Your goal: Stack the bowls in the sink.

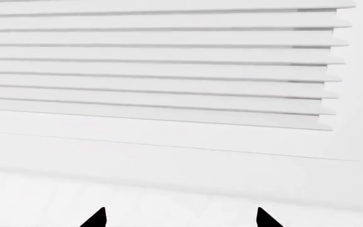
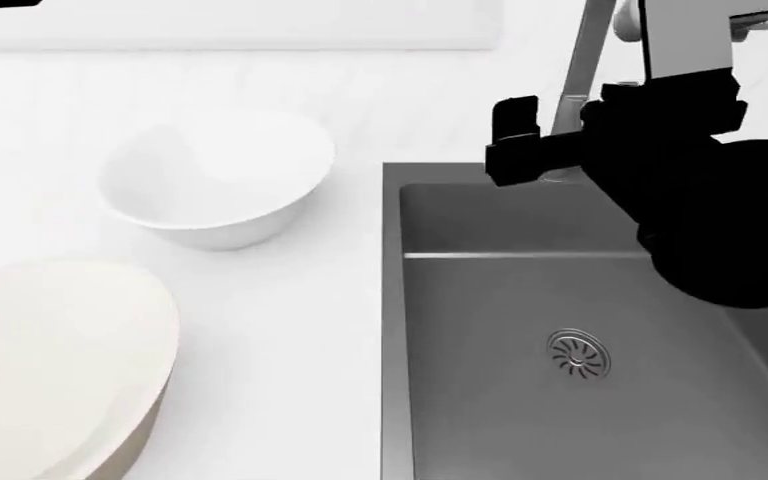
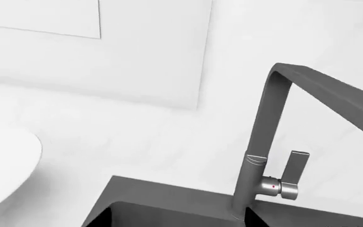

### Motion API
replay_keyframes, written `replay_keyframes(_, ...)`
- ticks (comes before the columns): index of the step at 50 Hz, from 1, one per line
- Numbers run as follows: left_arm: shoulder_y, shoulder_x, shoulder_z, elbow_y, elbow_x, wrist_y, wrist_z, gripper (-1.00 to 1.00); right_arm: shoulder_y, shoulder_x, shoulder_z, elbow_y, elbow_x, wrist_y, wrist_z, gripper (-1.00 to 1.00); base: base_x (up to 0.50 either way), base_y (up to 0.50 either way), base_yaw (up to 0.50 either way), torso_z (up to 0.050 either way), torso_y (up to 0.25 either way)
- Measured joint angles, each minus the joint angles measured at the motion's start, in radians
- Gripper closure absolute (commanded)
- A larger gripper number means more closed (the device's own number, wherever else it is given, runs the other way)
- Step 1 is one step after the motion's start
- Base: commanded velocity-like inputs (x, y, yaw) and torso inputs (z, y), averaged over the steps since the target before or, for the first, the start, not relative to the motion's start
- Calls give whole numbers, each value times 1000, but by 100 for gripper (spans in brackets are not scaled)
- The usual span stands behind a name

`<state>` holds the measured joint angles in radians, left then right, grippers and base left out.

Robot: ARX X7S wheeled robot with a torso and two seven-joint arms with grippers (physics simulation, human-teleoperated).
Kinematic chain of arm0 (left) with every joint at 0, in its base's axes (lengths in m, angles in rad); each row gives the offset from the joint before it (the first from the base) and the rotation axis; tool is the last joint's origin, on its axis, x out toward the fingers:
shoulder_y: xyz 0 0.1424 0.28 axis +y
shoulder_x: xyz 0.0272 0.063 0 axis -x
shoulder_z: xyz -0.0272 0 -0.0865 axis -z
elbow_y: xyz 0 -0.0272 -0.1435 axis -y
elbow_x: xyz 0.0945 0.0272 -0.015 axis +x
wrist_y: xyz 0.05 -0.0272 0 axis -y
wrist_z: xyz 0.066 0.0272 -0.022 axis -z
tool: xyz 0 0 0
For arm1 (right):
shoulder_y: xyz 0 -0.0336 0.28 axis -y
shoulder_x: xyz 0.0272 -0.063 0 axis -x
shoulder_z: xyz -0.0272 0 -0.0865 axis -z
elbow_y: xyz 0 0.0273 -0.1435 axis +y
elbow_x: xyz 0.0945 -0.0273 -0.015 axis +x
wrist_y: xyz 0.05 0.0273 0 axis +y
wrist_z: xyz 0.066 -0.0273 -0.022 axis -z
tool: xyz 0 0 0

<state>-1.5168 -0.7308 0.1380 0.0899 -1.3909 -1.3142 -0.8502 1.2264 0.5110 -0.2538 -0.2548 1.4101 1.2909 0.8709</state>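
Cream bowl (image 2: 57, 365) sits nearest you at the counter's (image 2: 304, 330) front left edge, white bowl (image 2: 217, 178) behind it; both outside the sink (image 2: 491, 330). Your right gripper (image 2: 515, 140) hangs over the sink's back edge by the faucet (image 3: 263, 151), grip unclear. Left gripper (image 1: 180, 218) is spread, holding nothing, facing blinds (image 1: 156, 61).

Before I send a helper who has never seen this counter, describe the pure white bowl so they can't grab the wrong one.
Start at the dark grey sink; the white counter lies on its left. Two bowls sit there, and the white bowl is the farther one, level with the sink's back edge. Unlike the cream bowl nearer the robot, it is bright white with a slanted rim.
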Motion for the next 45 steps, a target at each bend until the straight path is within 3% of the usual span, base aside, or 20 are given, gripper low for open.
replay_keyframes(16, 4, -14, -3, 2, -19, 1, -12, -100, 17, -121, -12, 30, 169, -6, 56, -100, 0, 0, 0, 0, 0)
replay_keyframes(45, -12, -35, 0, -6, -46, 0, -29, -100, 282, -204, -229, 129, 910, -184, 509, -100, 0, 0, 0, 0, 0)
